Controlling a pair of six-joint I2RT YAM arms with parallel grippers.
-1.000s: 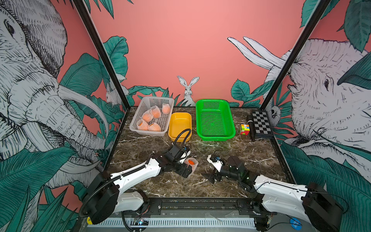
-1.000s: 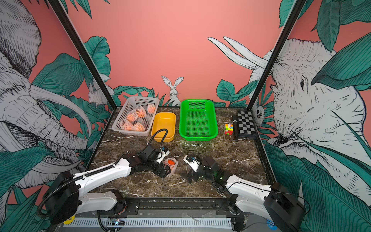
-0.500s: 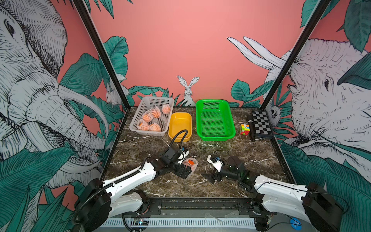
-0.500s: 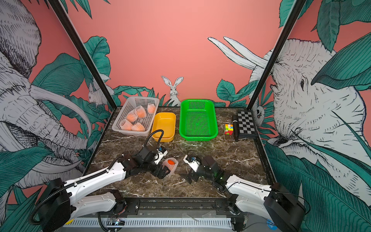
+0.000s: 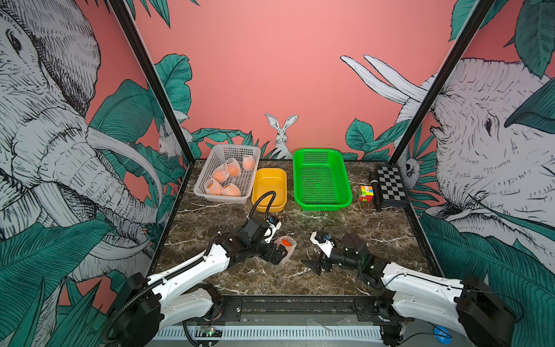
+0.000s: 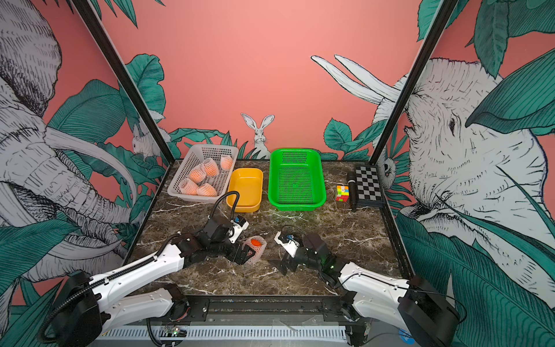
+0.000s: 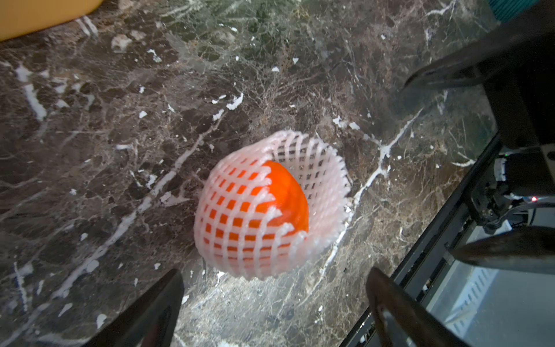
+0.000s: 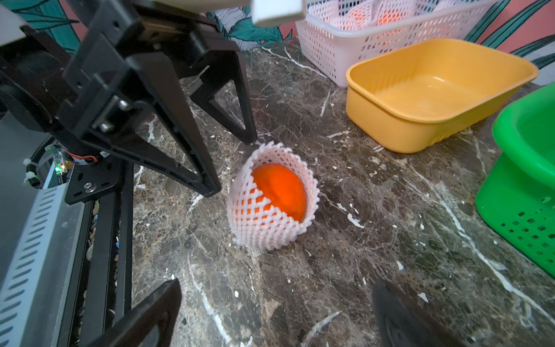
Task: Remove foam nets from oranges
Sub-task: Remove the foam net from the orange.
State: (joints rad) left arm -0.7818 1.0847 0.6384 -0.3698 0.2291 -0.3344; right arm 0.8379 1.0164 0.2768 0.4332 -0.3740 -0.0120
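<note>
Count: five netted oranges lie in the white basket. A sixth orange sits on the table between the arms, in front of the yellow tub. Its net is still on and covers most of the fruit; one end gapes, showing peel.

The left gripper hangs just beside the net, fingers wide apart, holding nothing. The right gripper points at the net from the other side, near but apart, equally wide and empty.

The yellow tub and green basket are empty.

Judgement: no net is off yet. All six remain, and the first is about to be gripped.
</note>
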